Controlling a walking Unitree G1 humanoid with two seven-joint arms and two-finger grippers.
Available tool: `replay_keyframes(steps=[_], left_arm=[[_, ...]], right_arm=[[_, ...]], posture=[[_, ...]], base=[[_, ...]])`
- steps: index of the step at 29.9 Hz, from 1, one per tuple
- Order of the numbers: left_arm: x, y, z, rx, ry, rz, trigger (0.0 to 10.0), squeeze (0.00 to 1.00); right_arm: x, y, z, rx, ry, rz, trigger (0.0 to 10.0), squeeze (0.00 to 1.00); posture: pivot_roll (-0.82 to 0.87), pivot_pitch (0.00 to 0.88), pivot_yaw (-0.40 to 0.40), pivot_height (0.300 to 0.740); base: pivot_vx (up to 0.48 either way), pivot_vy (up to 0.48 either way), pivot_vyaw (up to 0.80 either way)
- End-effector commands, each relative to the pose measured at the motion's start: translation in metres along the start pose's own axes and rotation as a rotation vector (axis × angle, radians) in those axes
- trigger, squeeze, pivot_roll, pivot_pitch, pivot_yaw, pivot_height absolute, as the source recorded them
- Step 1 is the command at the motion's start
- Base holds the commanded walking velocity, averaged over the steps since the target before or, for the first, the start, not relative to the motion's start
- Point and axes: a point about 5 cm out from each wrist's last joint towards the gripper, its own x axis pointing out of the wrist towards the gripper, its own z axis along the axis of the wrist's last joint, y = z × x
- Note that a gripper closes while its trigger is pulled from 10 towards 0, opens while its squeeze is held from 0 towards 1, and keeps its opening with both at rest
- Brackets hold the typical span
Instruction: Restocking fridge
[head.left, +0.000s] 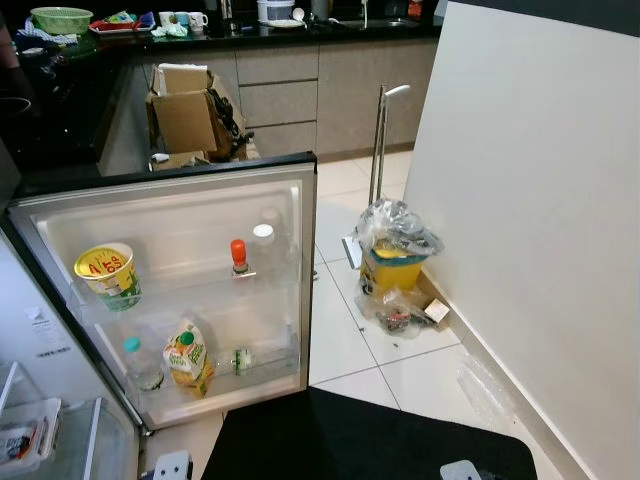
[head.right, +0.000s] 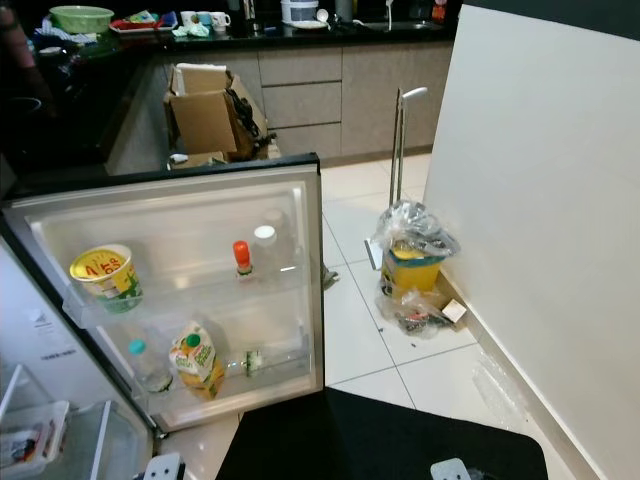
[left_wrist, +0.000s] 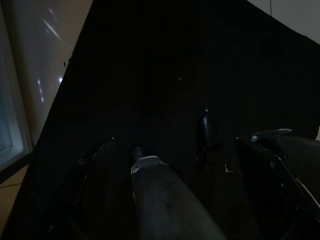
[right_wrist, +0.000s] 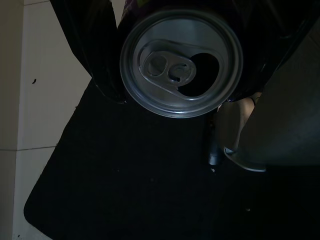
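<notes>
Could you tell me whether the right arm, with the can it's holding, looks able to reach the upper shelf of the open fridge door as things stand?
Probably yes. The right gripper is shut on an opened can. The fridge door stands open before the robot, and its upper shelf has bare space between the yellow tub and the orange-capped bottle.

Silver can top (right_wrist: 181, 62); yellow tub (head.left: 108, 274), red lettering; orange bottle cap (head.left: 238, 248); yellow bin (head.left: 392, 270); black mat (head.left: 360, 440).

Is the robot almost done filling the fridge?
Partly. The open fridge door already holds a yellow tub, a juice carton and some bottles. The right gripper holds a can whose top is already open, not yet shelved. I cannot tell what else is left.
</notes>
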Motion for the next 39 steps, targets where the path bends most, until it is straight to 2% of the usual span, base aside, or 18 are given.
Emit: replay_keyframes(steps=[1,30,39], left_arm=[[-0.001,0.001,-0.002,-0.001,0.008,0.000,10.0,0.00],[0.000,-0.001,-0.002,0.021,0.005,0.001,10.0,0.00],[0.000,-0.001,-0.003,0.015,0.004,0.002,10.0,0.00]], right_arm=[[0.000,-0.001,-0.001,0.009,-0.004,-0.003,10.0,0.00],[-0.001,-0.003,0.000,0.010,-0.018,-0.001,10.0,0.00],[0.000,-0.015,0.026,0.002,-0.139,-0.024,10.0,0.00]], posture=[[-0.06,0.009,0.010,0.740],[-0.06,0.011,0.010,0.740],[-0.06,0.012,0.008,0.740]], base=[[0.270,0.000,0.00],[0.287,0.000,0.00],[0.000,0.000,0.00]])
